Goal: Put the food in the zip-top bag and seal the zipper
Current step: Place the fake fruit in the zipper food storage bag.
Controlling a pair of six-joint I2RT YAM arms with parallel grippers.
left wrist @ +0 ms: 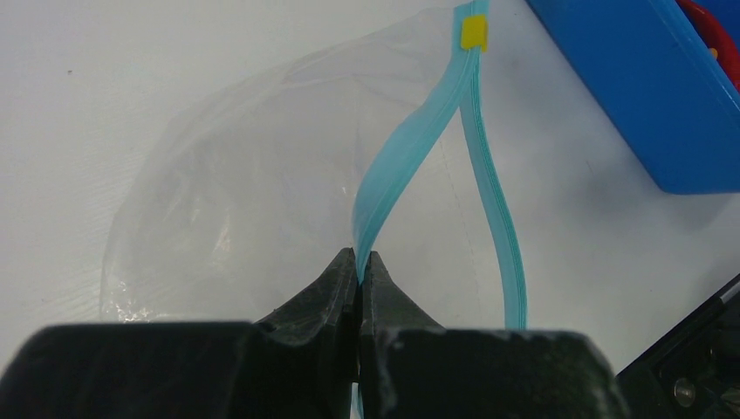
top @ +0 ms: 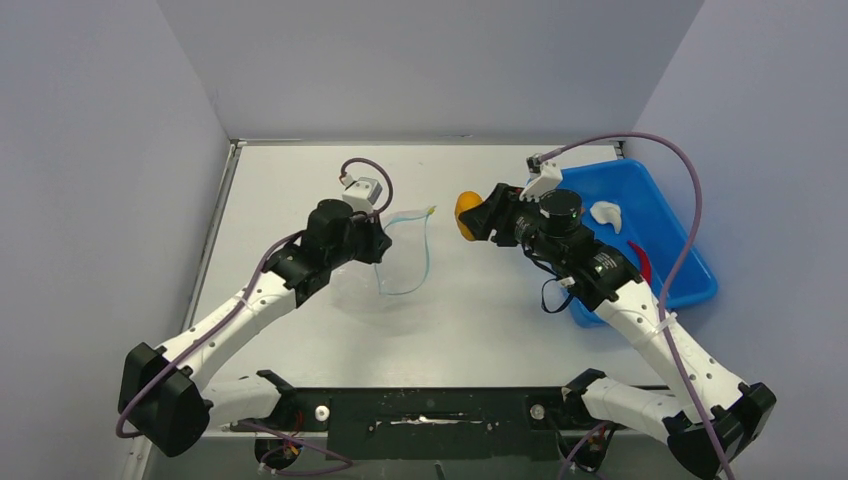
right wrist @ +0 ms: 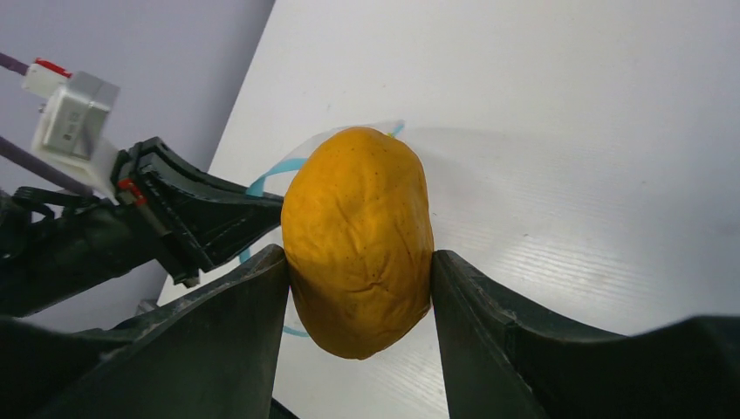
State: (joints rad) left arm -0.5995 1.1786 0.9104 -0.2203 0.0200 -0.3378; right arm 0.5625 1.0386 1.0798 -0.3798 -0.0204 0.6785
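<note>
The clear zip-top bag (top: 372,290) lies at the table's middle left with its mouth held open; it also shows in the left wrist view (left wrist: 236,192). My left gripper (top: 378,243) is shut on one lip of its blue-green zipper (left wrist: 410,144), away from the yellow slider (left wrist: 474,31). My right gripper (top: 470,217) is shut on an orange round fruit (top: 466,212), held in the air right of the bag mouth. The fruit fills the middle of the right wrist view (right wrist: 359,240). A white lump (top: 606,214) and a red chili (top: 643,262) lie in the blue tray.
The rigid blue tray (top: 690,255) stands at the right, under and behind my right arm; its corner shows in the left wrist view (left wrist: 637,96). Grey walls close the table on the back and both sides.
</note>
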